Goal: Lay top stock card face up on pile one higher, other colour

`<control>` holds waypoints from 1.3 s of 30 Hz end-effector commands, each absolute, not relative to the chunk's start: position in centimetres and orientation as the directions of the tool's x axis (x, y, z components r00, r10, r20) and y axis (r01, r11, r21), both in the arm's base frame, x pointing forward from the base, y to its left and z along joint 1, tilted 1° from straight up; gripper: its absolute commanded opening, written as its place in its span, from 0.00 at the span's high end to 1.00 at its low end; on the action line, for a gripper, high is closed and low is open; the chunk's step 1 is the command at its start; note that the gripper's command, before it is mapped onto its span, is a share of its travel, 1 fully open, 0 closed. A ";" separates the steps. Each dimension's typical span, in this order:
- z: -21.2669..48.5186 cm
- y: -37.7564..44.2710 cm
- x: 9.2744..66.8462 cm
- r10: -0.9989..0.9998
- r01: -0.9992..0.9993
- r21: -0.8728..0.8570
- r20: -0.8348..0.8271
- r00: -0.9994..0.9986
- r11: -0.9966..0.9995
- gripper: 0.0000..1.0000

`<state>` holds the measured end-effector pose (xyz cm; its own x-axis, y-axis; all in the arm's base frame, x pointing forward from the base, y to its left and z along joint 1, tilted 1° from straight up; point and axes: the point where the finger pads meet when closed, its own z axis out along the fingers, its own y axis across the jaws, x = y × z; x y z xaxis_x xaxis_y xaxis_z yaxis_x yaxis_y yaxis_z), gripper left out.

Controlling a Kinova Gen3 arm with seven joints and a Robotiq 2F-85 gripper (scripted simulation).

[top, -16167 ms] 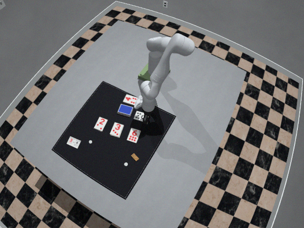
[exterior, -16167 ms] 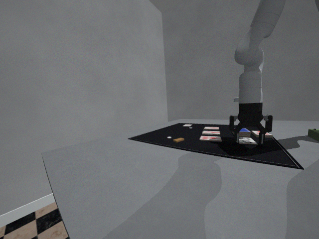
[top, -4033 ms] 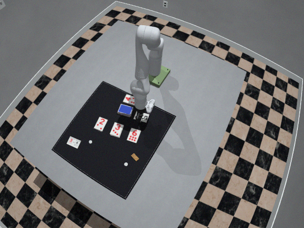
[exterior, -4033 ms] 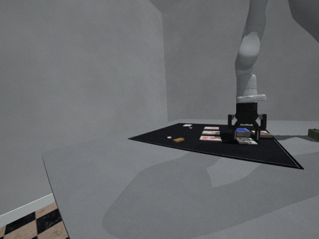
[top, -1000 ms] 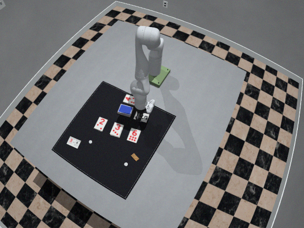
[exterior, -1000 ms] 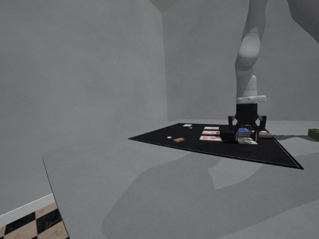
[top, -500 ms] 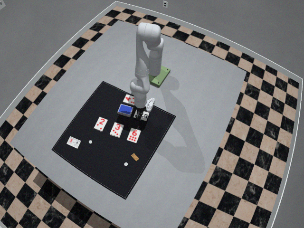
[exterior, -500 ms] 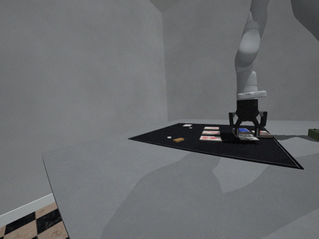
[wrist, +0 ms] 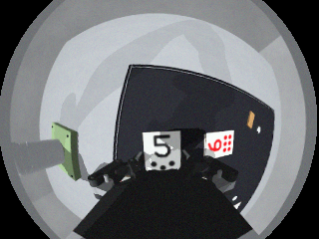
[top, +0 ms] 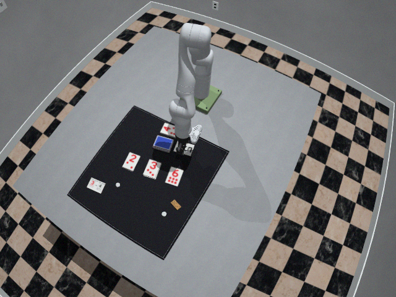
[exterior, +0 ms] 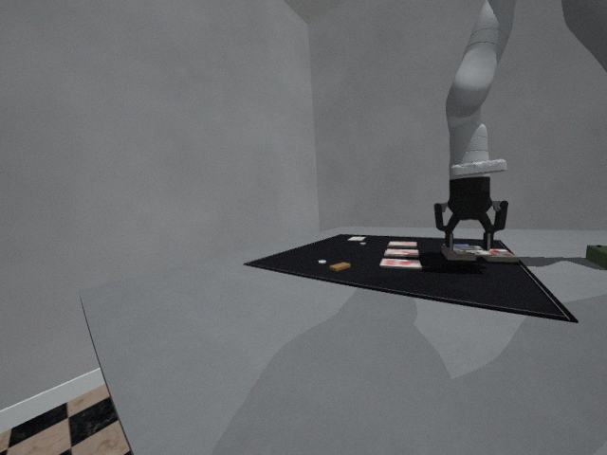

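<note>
Blue stock (top: 163,143) (exterior: 459,245), face down, lay mid-frame (top view), left of the gripper (top: 181,148) (exterior: 469,245) (wrist: 160,158). Gripper, R of centre in ext. view, was closed part-way on the black 5 (top: 189,149) (exterior: 458,255) (wrist: 161,148), held face up above the mat (top: 134,211) (exterior: 313,266) (wrist: 155,100). Red 6 (top: 174,176) (exterior: 400,263) (wrist: 219,144) lay below it in top view, w/ red 3 (top: 151,169) (exterior: 401,252) and red 2 (top: 130,161) (exterior: 402,244) to its L.

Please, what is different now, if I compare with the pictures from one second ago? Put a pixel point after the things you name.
The gripper (top: 181,147) (exterior: 468,245) (wrist: 162,156) has moved up, and the black 5 card (top: 189,149) (exterior: 459,255) (wrist: 161,143) has risen off the mat (top: 134,204) (exterior: 313,252) (wrist: 155,100) with it, held between the fingers. The blue-backed stock (top: 163,143) and the red 2 (top: 130,161) (exterior: 402,244), 3 (top: 151,168) (exterior: 401,253) and 6 (top: 174,176) (exterior: 400,263) (wrist: 219,144) stayed in place.
</note>
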<state>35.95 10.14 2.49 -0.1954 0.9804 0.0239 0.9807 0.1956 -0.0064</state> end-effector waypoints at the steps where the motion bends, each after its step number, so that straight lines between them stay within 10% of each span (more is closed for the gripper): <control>1: 2.6 10.2 36.0 0.980 0.981 -0.003 0.024 -0.196 0.196 0.28; 39: 2.6 10.3 36.5 0.968 0.968 -0.002 0.025 -0.250 0.250 0.28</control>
